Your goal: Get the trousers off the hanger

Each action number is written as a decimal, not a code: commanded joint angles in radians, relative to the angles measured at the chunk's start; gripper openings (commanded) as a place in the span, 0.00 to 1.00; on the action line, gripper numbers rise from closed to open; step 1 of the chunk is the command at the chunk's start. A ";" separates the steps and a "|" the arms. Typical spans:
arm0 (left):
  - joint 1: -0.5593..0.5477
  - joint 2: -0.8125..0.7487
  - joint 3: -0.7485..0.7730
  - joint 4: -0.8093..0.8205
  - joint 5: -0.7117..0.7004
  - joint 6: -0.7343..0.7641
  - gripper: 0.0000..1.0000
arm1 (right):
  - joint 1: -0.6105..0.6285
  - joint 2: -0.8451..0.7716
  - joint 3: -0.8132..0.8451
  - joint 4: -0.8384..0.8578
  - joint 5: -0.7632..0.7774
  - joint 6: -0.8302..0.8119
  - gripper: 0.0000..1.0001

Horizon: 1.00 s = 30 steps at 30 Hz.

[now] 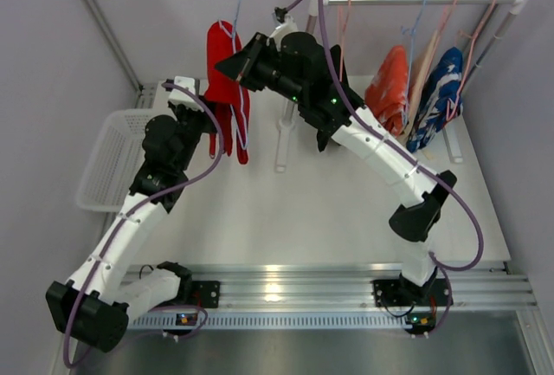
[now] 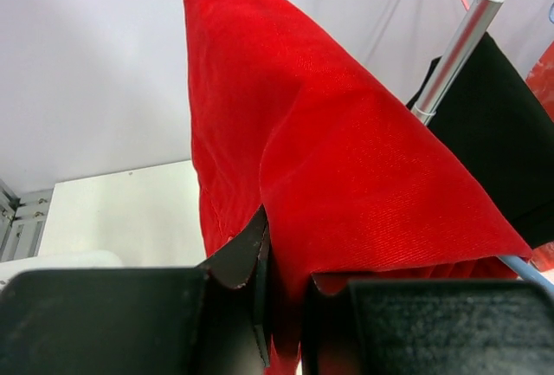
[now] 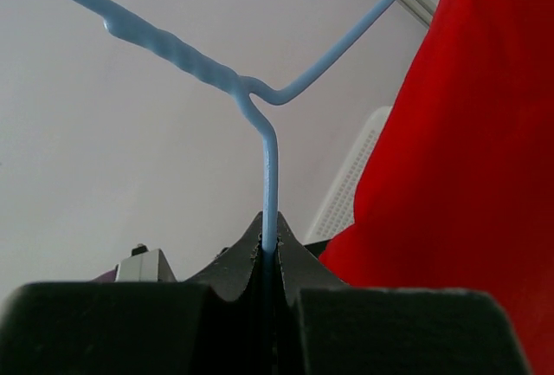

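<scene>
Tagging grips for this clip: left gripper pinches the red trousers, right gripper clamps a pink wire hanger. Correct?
No: the wire hanger in the right gripper is blue, not pink; the right wrist view shows it. The left gripper does pinch the red trousers.

The left arm (image 1: 130, 219) and right arm (image 1: 381, 154) share one build: white tubular link shells joined by bulky black motor housings. A purple cable (image 1: 473, 219) loops loosely alongside each arm. Small green lights (image 1: 296, 96) glow on the right arm's black wrist section. Black bases (image 1: 407, 293) sit on a silver rail (image 1: 277, 284) along the tabletop's near edge. The fingers (image 2: 234, 262) are matte black, tapering to points.
</scene>
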 commanded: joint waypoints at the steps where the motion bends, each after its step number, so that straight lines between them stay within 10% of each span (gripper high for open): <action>1: 0.005 -0.039 0.102 0.029 -0.018 -0.016 0.00 | -0.026 -0.124 -0.030 0.166 -0.041 -0.047 0.00; 9: 0.007 -0.058 0.114 -0.033 0.039 -0.045 0.02 | -0.049 -0.123 -0.032 0.207 -0.057 -0.035 0.00; 16: 0.004 -0.044 0.076 -0.054 0.241 -0.096 0.54 | -0.037 -0.104 0.011 0.230 -0.069 0.003 0.00; 20: 0.004 -0.018 0.076 -0.037 0.257 -0.125 0.67 | -0.031 -0.095 0.017 0.230 -0.072 0.013 0.00; 30: -0.010 0.031 0.111 0.010 0.148 -0.128 0.70 | -0.008 -0.072 0.042 0.230 -0.084 0.033 0.00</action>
